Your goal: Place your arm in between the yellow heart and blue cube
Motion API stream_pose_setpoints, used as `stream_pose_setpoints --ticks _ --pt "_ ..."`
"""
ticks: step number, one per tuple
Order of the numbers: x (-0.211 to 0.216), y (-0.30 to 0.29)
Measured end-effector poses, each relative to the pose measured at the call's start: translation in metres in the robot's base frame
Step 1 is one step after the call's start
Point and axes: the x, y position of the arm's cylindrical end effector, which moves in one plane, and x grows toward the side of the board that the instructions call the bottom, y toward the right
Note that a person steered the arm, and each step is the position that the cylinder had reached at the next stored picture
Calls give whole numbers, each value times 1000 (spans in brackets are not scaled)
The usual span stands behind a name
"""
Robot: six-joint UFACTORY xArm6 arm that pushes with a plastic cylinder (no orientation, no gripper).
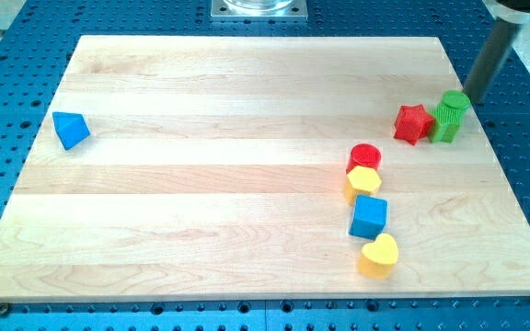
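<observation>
The yellow heart (378, 256) lies near the view's bottom, right of centre. The blue cube (368, 217) sits just above it, almost touching. My tip (473, 97) is far off at the view's upper right, right beside the top of the green block (449, 116), well away from the heart and the cube. The rod slants up to the top right corner.
A red star (413, 123) sits left of the green block. A red cylinder (365, 157) and a yellow block (362, 182) stack in a column above the blue cube. A blue triangular block (70, 130) lies at the view's far left. The wooden board (201, 184) rests on a blue perforated base.
</observation>
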Motion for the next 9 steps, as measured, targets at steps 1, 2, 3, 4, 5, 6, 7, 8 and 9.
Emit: stream_pose_setpoints --ticks 1,2,3,4,5,6,7,8,9 --pt "14 -31" --pt "14 -67" --pt "75 -18" --pt "176 -5" --pt "261 -125" --pt "271 -158" --pt "255 -207" --pt "232 -227" --pt "201 -214"
